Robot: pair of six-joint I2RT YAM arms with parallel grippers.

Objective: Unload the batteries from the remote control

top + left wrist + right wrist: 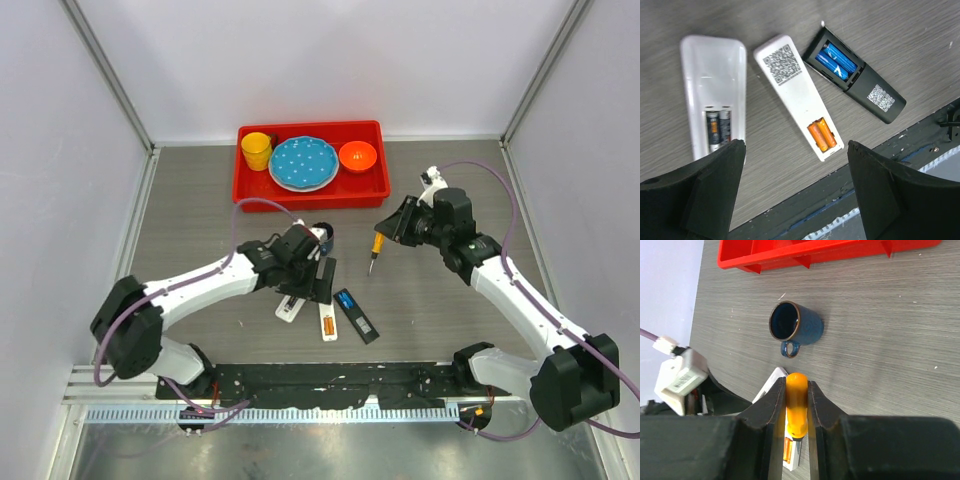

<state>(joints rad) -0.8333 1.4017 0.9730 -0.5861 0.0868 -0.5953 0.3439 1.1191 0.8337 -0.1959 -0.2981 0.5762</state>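
Three remotes lie face down with their battery bays uncovered. In the left wrist view, a wide white remote (712, 75) holds dark grey batteries (718, 129), a slim white remote (790, 80) holds orange batteries (821, 134), and a black remote (875, 92) holds blue batteries (836, 59). My left gripper (796, 146) is open and empty, hovering above them (305, 268). My right gripper (797, 386) is shut on the orange handle of a screwdriver (797, 405). It holds the screwdriver (376, 248) tip-down above the table, right of the remotes.
A dark blue mug (795, 326) stands upright beyond the remotes. A red tray (300, 195) at the back holds a yellow cup (257, 150), a blue plate (304, 163) and an orange bowl (357, 155). A black rail (330, 378) runs along the near edge.
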